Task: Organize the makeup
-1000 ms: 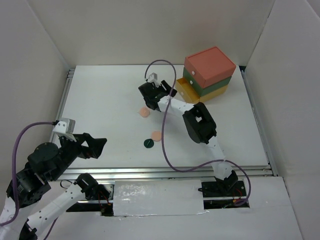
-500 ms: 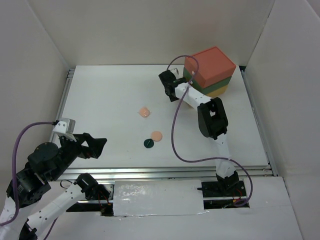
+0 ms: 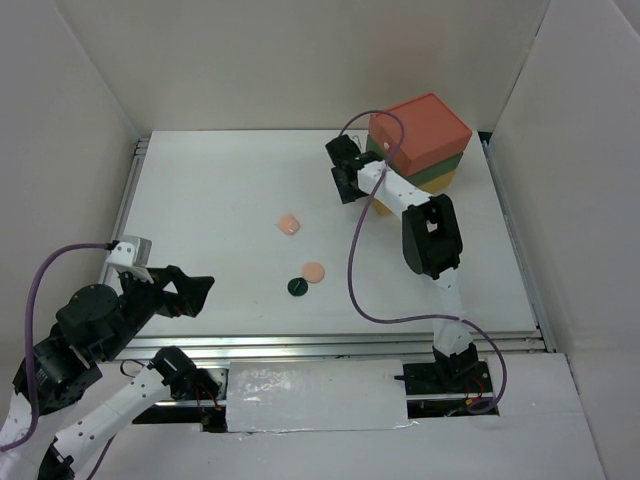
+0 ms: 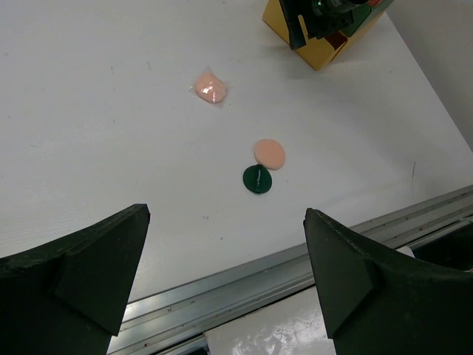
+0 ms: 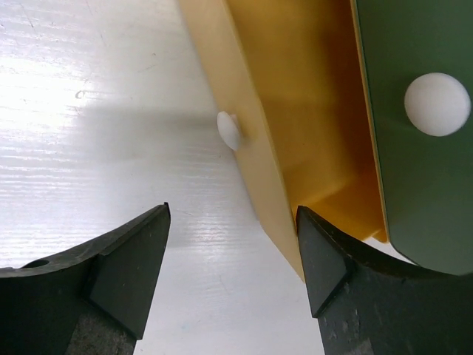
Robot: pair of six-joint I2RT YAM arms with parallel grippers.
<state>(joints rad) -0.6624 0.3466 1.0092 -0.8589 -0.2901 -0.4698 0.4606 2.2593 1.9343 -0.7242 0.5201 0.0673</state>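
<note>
Right pincer (image 5: 233, 209) parted, empty, at yellow drawer (image 5: 295, 96), left pincer (image 4: 225, 213) wide, empty

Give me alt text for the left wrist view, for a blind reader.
The left gripper stands wide open and empty over a white table. Beyond it a dark green disc sits beside a peach round compact; a second peach compact lies farther off, and a yellow drawer shows at the top edge.
</note>
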